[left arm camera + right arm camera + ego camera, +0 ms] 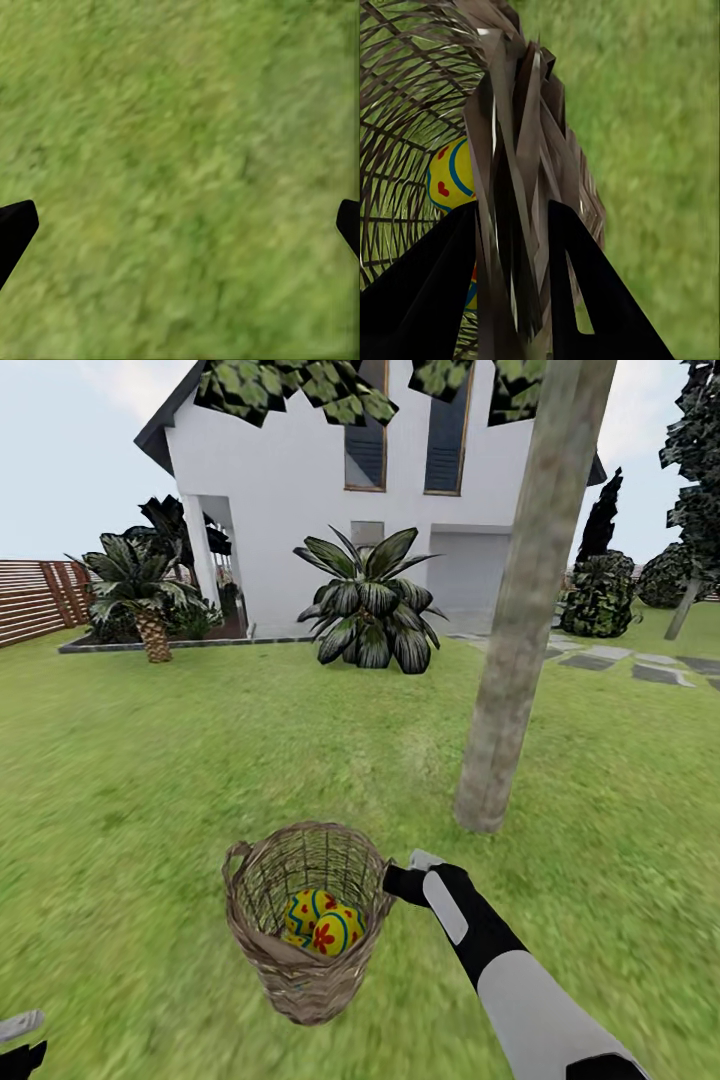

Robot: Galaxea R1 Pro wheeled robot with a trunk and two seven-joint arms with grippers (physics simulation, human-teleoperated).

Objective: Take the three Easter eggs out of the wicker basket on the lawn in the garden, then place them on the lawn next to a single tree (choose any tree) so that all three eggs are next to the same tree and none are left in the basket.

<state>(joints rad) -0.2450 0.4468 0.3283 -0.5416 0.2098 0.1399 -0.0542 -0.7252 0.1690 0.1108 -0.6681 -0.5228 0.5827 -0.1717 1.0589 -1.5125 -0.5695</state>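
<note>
The wicker basket (300, 970) sits tilted on or just above the lawn (150, 760), a short way in front of the thick trunk of the tree (520, 630). Inside it lie yellow Easter eggs (335, 932) with red flowers and blue bands; two show clearly. My right gripper (395, 880) is shut on the basket's right rim. In the right wrist view its fingers (435, 285) clamp the woven wall (517, 135), and one egg (451, 176) shows inside the basket, left of that wall. My left gripper (20, 1040) hangs low at the left, open (180, 225) over bare grass.
A white house (290, 490) stands behind. A short palm (150, 610) and a broad-leaved plant (370, 610) grow in front of it. A slatted fence (35, 600) runs at far left. Grey paving stones (640, 665) and dark bushes (600, 595) lie to the right.
</note>
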